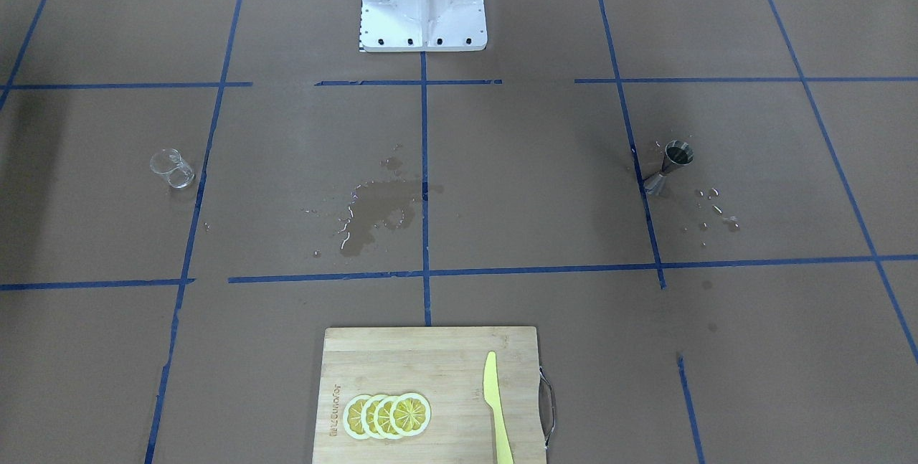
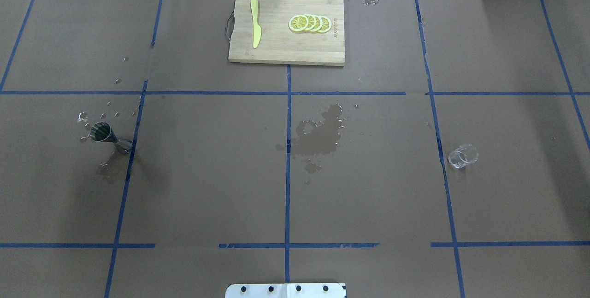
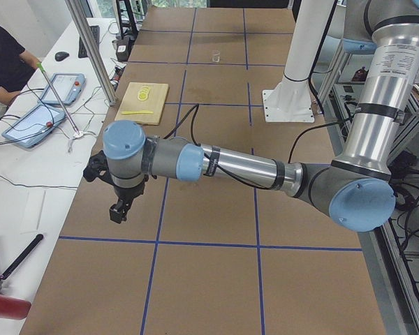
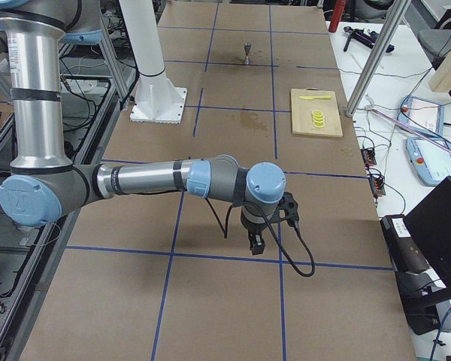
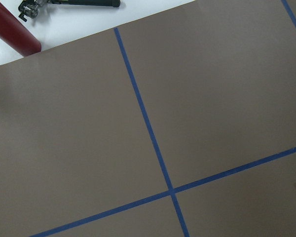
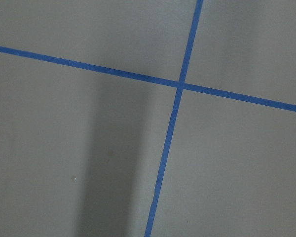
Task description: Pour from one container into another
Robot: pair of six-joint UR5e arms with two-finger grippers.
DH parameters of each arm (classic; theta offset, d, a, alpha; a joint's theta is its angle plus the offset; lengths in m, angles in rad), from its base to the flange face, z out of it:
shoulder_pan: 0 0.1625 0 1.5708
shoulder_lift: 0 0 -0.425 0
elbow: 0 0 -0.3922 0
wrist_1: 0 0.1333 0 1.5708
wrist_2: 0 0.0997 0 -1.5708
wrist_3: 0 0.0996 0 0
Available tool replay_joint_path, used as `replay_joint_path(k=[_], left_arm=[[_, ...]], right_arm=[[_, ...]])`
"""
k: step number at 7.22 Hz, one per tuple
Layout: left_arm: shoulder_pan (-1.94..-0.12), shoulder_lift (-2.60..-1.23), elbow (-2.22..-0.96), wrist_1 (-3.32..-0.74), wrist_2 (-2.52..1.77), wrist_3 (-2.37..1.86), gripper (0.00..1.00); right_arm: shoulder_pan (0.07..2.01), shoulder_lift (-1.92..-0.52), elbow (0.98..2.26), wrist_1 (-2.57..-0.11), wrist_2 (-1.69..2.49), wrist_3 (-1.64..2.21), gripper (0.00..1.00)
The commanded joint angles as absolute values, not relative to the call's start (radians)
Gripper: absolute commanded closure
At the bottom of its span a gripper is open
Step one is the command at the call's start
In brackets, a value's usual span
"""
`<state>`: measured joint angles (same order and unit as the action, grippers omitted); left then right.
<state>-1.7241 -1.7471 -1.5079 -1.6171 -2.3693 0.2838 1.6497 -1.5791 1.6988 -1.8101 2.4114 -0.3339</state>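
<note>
Jigger (image 2: 103,134) first: it stands upright toward the left end of the table (image 2: 207,187), about midway between the near and far edges, with drops (image 2: 99,114) scattered around it. I cannot tell whether it holds any liquid. The left gripper (image 3: 119,209) hangs over the table's left end, well apart from the jigger, and shows only from the side, so I cannot tell how its fingers stand.

At the table's middle lies a puddle (image 2: 322,132). At the far edge a cutting board (image 2: 286,51) carries a knife (image 2: 255,21) and lemon slices (image 2: 309,23).

The glass (image 2: 463,156) stands toward the right end, well apart from the jigger. The right gripper (image 4: 257,242) hovers over the right end, its finger state equally unreadable.

Likely trouble:
- The jigger looks narrow-waisted and wet, so a grip off its waist could slip or tip it.
- The glass is small, light and clear, so a nudge could topple it.
- Its small mouth means a fast tilt would add to the puddle.
</note>
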Motion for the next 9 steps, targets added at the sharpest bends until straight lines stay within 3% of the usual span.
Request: replay_joint_path(k=[1,3,9], left_arm=[[-1.721,-1.689,-1.500,-1.641,-2.277,0.269,0.00],[-1.707,-1.651,-1.503,-1.644,-2.281,0.229,0.00],[-1.572,-1.597,-1.519,-1.646,-2.281,0.150,0.00]], right_arm=[[1.646,-1.578,1.582,-1.645,2.410,-0.253,0.00],[1.646,-1.582,1.448,-1.423,2.424,-0.179,0.00],[1.632,-1.555,1.459,-1.358,2.431,0.009,0.00]])
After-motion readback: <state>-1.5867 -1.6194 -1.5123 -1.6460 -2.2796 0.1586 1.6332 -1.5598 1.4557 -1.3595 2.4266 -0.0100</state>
